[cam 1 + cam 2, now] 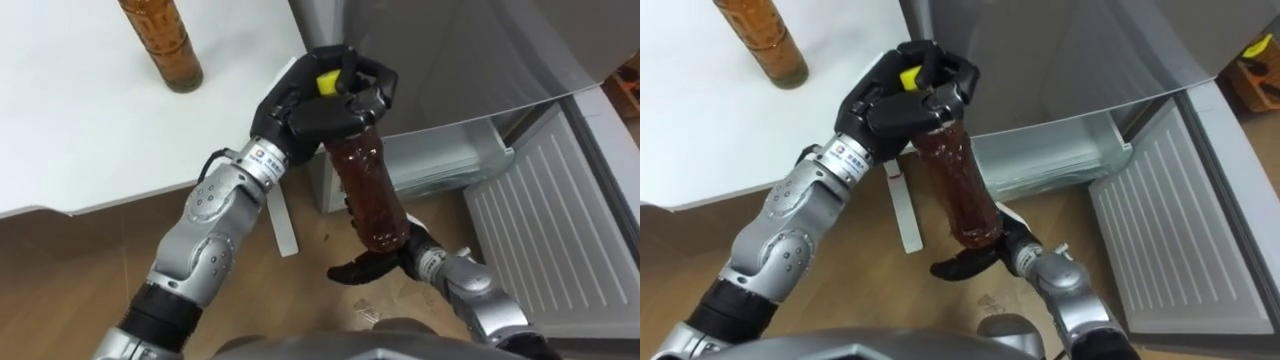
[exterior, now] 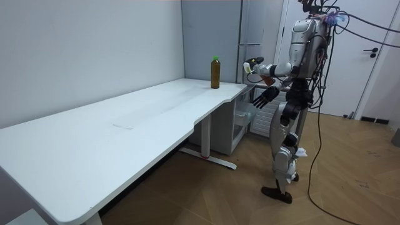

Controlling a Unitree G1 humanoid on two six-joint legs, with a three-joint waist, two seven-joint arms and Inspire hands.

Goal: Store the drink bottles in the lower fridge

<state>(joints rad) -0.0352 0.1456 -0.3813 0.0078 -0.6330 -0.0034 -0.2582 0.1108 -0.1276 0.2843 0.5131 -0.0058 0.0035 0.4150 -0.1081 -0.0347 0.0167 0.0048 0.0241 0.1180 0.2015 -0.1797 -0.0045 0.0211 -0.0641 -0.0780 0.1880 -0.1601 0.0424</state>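
My left hand (image 1: pixel 320 105) is shut on the top of a brown drink bottle (image 1: pixel 368 190) with a yellow cap. The bottle hangs tilted, its base towards me, over the wooden floor, just in front of the fridge. My right hand (image 1: pixel 375 267) is open below and behind the bottle's base; whether it touches the base I cannot tell. A second brown bottle (image 1: pixel 165 45) stands on the white table (image 1: pixel 80 130) at the upper left. In the room view I stand at the table's end, facing the fridge (image 2: pixel 259 37).
The lower fridge compartment (image 1: pixel 450 160) stands open, with pale drawers inside. Its white ribbed door (image 1: pixel 560 230) is swung out to the right. A white table leg (image 1: pixel 280 225) stands close to my left forearm.
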